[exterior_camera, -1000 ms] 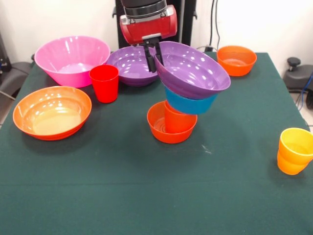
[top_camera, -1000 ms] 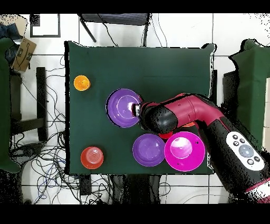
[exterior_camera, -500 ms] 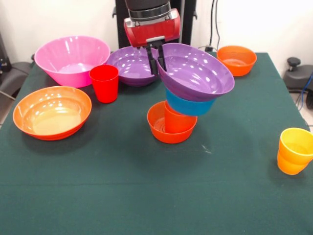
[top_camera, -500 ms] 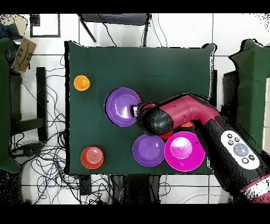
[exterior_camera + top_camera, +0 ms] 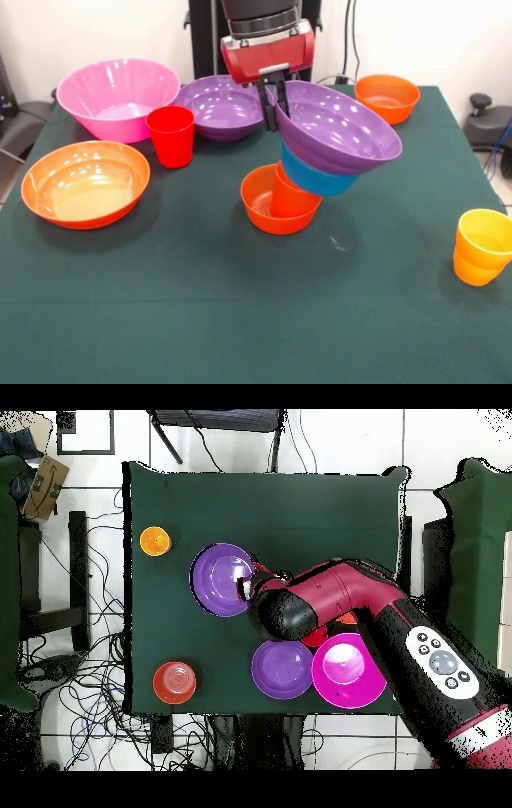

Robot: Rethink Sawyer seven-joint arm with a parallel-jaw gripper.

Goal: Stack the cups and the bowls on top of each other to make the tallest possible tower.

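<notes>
The tower stands mid-table and leans right: a small orange bowl at the bottom, a tilted orange cup in it, a blue bowl on the cup, and a wide purple bowl tipped on top. My gripper is shut on the purple bowl's left rim, one finger inside and one outside. From overhead the purple bowl hides the pieces under it, and the gripper sits at its edge. A red cup stands apart at the left.
A pink bowl and a second purple bowl sit at the back. A large orange bowl is at the left, a small orange bowl at the back right, and a yellow-orange cup by the right edge.
My gripper has moved right in the front view with the purple bowl's rim in it. The blue bowl and orange cup have tilted further right with it.
</notes>
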